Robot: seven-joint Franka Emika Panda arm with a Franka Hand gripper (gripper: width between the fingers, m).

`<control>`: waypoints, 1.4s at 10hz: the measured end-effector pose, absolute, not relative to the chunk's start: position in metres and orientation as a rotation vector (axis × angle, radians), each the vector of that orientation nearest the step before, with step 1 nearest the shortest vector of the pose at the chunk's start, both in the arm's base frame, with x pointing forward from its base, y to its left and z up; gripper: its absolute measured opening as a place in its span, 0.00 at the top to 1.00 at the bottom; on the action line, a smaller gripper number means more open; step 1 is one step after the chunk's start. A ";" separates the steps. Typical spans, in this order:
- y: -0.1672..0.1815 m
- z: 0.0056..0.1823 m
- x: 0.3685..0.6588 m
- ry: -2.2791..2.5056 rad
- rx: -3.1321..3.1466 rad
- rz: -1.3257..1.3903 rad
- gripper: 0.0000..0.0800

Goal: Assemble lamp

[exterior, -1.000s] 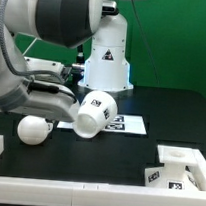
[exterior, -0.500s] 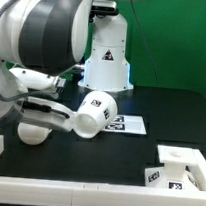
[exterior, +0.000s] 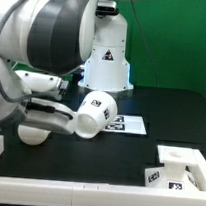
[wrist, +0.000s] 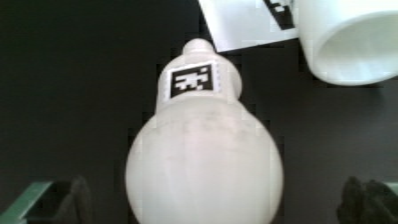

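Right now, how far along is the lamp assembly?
Done: nothing joined; base, shade and bulb lie apart. In hand: nothing gripped; the open jaws straddle the bulb without touching it. Left: likely grasp the bulb, fit it to the base, then add the shade, which lies on its side.

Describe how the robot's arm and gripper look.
The white, glossy robot arm has bulky rounded links with a broad dark grey band at a joint. Its gripper carries two dark, blocky fingers.

White bulb (wrist: 205,150), white shade (exterior: 94,114), black-and-white tags (wrist: 192,80), black table (exterior: 171,111).
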State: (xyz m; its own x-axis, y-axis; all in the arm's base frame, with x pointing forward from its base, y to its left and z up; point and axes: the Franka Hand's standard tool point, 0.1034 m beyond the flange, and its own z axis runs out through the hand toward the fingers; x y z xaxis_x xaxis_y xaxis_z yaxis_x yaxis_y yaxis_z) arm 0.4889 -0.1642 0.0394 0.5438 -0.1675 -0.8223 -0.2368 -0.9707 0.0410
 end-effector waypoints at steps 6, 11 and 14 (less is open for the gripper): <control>-0.169 0.029 0.483 0.355 -2.706 1.412 0.13; -0.168 0.028 0.485 0.349 -2.714 1.405 0.40; -0.167 0.028 0.485 0.349 -2.713 1.406 0.82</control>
State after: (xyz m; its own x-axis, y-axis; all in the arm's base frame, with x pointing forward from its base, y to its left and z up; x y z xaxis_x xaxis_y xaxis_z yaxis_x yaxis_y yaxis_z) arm 0.4848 -0.1675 0.0277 0.5571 -0.1698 -0.8129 -0.2299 -0.9721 0.0455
